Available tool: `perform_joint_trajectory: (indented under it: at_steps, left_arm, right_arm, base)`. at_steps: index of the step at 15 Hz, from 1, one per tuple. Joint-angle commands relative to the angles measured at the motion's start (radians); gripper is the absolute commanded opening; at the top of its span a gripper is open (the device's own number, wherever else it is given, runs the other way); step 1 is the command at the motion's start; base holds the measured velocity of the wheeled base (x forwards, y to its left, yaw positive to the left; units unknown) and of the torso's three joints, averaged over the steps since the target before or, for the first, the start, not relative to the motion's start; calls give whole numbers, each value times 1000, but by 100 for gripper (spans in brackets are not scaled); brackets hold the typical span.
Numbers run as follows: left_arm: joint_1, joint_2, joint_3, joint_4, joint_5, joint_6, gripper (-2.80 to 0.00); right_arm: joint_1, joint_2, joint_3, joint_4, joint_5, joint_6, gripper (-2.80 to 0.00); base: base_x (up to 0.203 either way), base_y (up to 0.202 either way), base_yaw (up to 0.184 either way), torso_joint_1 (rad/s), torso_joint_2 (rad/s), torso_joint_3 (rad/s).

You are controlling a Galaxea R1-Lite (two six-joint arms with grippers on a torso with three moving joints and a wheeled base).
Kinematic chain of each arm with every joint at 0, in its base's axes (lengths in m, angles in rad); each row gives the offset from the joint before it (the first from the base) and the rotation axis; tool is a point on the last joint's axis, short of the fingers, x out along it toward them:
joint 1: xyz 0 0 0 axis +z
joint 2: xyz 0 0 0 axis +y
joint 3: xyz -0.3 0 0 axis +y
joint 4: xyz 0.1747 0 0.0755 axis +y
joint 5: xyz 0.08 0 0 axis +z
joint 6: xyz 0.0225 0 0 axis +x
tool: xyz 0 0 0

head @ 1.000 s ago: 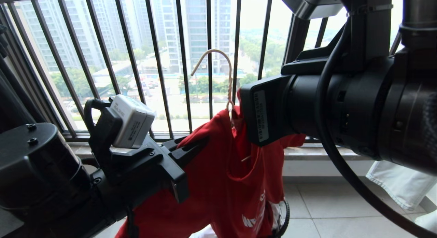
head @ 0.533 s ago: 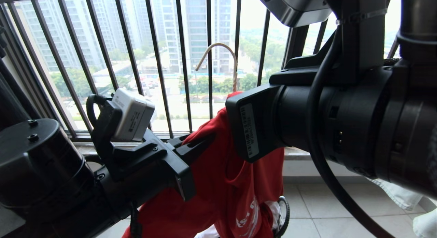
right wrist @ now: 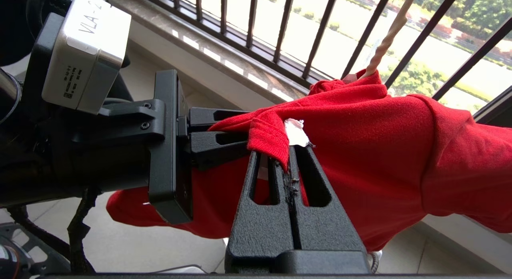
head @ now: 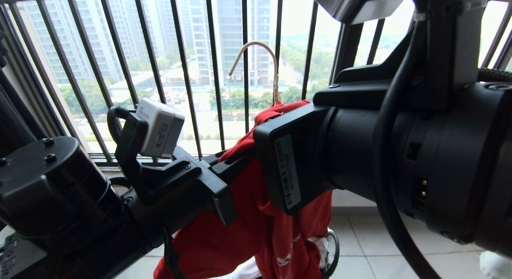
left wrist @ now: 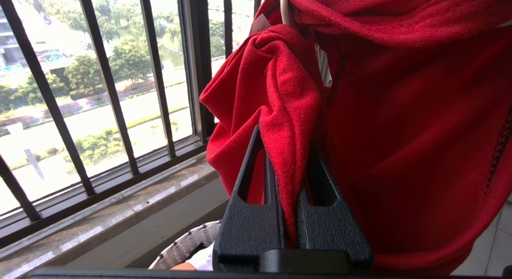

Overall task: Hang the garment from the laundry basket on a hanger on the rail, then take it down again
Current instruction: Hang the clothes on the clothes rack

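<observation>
So the whole bundle has come up a bit over the last second: the shirt [head: 248, 227] rides higher against the window bars [head: 152, 63] than it did, and the hanger [head: 256, 67] hook sticking out of its collar has climbed with it. It's in mid-air between the two arms, over the basket [left wrist: 186, 247], whose rim peeks out underneath.

Left gripper [left wrist: 291, 191] is pinched narrow on a fold of red cloth. Right gripper [right wrist: 291, 167] is clamped tight too, on the cloth edge by the little white tag, and its wrist has swung further in front of the shirt.

Rail isn't in view anywhere, so my guess is it's the lift toward it, hook not on anything yet.
</observation>
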State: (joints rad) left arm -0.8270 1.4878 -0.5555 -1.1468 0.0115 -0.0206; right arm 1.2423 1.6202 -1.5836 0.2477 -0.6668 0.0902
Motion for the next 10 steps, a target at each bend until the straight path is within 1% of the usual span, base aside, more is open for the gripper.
perform_joint_trajectory:
  at_steps: [1,3,8,10]
  left_arm:
    - [0,9,-6,-10,1,-4,-280]
    - [-3,0,-5,-8,0,-16,-280]
    - [-12,-1,-6,-10,-1,-16,-280]
    - [-12,-1,-3,-10,-1,-19,-280]
  right_arm:
    - [17,1,1,2,-4,0,-280]
    - [17,6,-4,0,-4,-16,-280]
    - [19,17,-1,-19,-4,-21,-280]
    - [19,18,-1,-22,-7,-48,-280]
  base:
    - [0,0,0,0,0,0]
    - [0,0,0,0,0,0]
    - [0,0,0,0,0,0]
    - [0,0,0,0,0,0]
